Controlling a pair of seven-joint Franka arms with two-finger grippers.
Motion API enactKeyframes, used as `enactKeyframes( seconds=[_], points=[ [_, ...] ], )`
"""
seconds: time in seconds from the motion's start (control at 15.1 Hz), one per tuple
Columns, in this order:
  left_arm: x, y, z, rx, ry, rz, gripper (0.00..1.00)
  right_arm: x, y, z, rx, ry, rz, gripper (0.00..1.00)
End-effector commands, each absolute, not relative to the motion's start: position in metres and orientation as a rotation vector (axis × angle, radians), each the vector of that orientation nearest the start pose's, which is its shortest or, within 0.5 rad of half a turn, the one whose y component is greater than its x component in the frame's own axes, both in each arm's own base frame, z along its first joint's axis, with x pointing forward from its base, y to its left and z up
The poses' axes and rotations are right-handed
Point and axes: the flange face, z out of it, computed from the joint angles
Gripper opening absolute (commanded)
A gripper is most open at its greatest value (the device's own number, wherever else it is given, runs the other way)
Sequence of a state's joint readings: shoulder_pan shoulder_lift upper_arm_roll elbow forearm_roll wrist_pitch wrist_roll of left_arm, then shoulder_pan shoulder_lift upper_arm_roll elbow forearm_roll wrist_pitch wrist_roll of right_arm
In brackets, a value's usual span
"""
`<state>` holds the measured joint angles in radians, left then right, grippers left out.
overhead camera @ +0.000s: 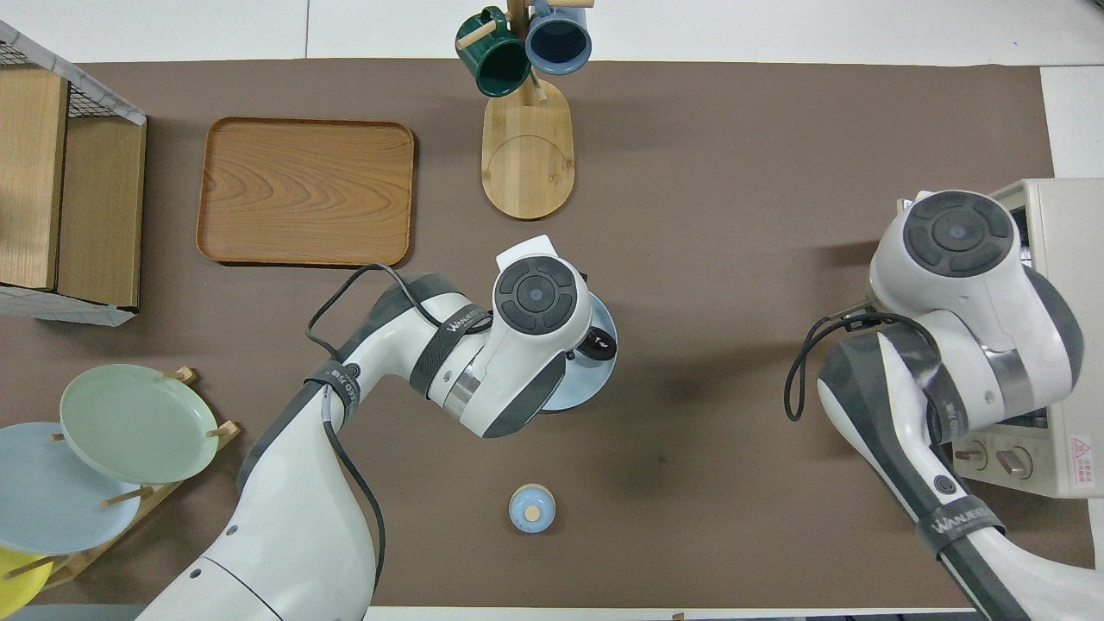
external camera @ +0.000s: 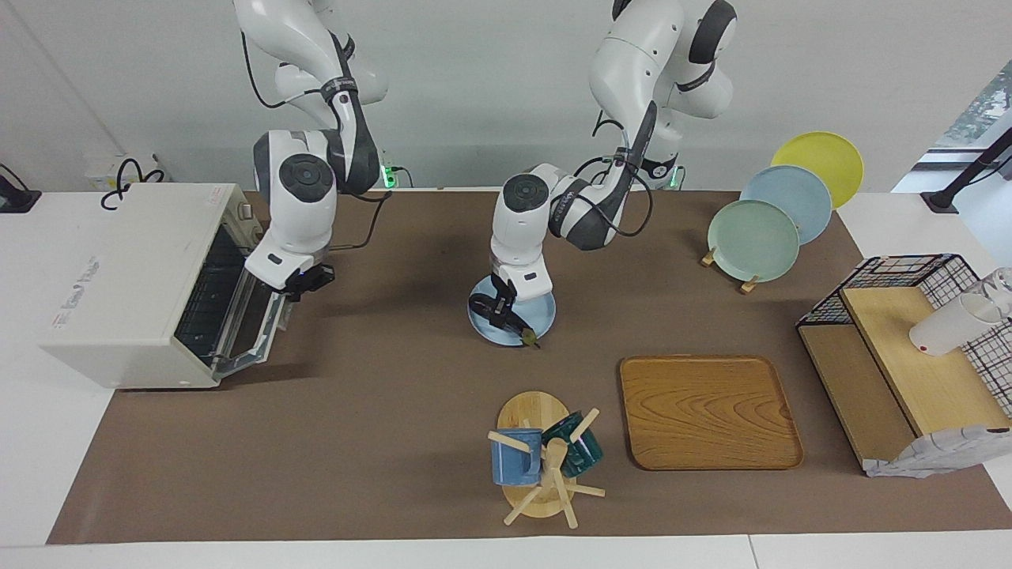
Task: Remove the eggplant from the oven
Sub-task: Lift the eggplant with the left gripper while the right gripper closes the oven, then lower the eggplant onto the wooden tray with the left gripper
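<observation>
Brown matting is covering the desk [external camera: 379,411]. A wooden tray [external camera: 708,411] and mug rack [external camera: 541,458] are standing well clear. The left gripper [external camera: 506,316] is closing around the glossy dark eggplant [external camera: 522,330] directly over a round blue plate [external camera: 540,314]. The right gripper [external camera: 307,283], fingers unreadable, is hovering at the boxy white oven [external camera: 126,284], whose door is hanging open.
</observation>
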<state>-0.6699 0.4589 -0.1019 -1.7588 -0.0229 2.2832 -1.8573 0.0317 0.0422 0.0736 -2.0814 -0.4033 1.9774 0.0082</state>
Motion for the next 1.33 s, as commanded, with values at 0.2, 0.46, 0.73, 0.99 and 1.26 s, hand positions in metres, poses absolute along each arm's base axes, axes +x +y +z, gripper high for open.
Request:
enactKeyframes(
  seconds=[0.2, 0.46, 0.73, 0.99, 1.26],
  points=[
    [0.483, -0.454, 0.317, -2.741, -1.678, 0.025, 0.23, 0.548, -0.036, 0.419, -3.454, -0.486, 0.326, 0.00],
    [0.508, -0.422, 0.350, -2.779, -1.644, -0.025, 0.00, 0.543, -0.051, 0.432, -3.450, -0.437, 0.331, 0.00],
    [0.542, -0.362, 0.403, -2.868, -1.525, -0.059, 0.00, 0.535, -0.061, 0.462, -3.428, -0.442, 0.280, 0.00],
    [0.589, -0.285, 0.405, -3.066, -1.026, -0.111, 0.00, 0.547, -0.051, 0.532, -3.372, -0.329, 0.251, 0.00],
    [0.629, -0.197, 0.409, -3.221, -0.560, -0.088, 0.00, 0.556, -0.027, 0.569, -3.187, -0.248, 0.166, 0.00]
  ],
)
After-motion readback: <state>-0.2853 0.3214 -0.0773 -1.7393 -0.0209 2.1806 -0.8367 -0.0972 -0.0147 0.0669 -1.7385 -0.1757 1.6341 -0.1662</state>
